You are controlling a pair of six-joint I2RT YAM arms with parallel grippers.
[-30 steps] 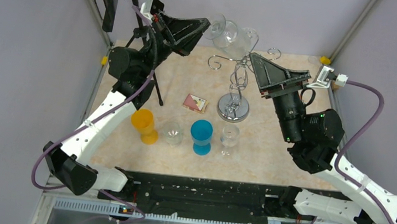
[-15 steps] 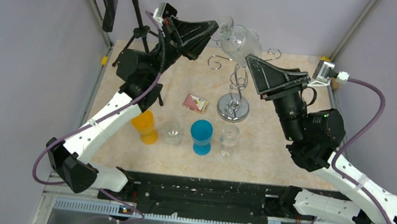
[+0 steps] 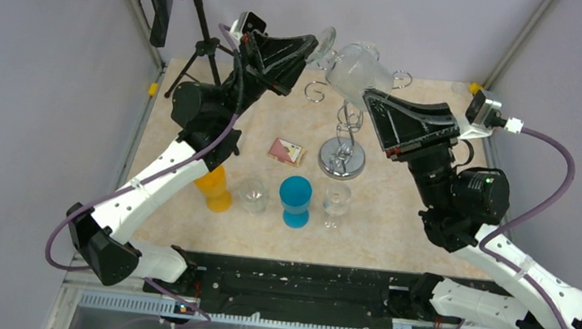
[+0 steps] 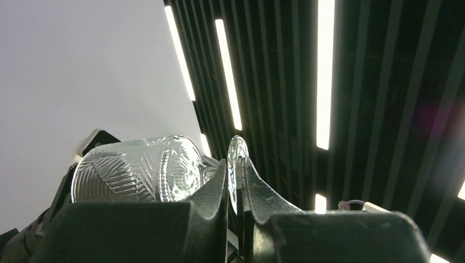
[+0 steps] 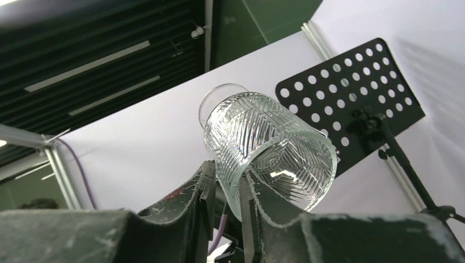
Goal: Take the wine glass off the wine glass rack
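Right wrist: right gripper seemingly pinches the wine glass rim; left gripper clamps its foot.

The wine glass is made of clear, glossy glass, and its bowl is cut with a ribbed herringbone relief. The wine glass rack is formed of polished chrome wire on a mirror-bright metal disc. The left claw and right claw are moulded in matt black plastic; scuffed, dusty edges are seen on the right one. The counter is finished smooth with a beige marbled pattern of low sheen.
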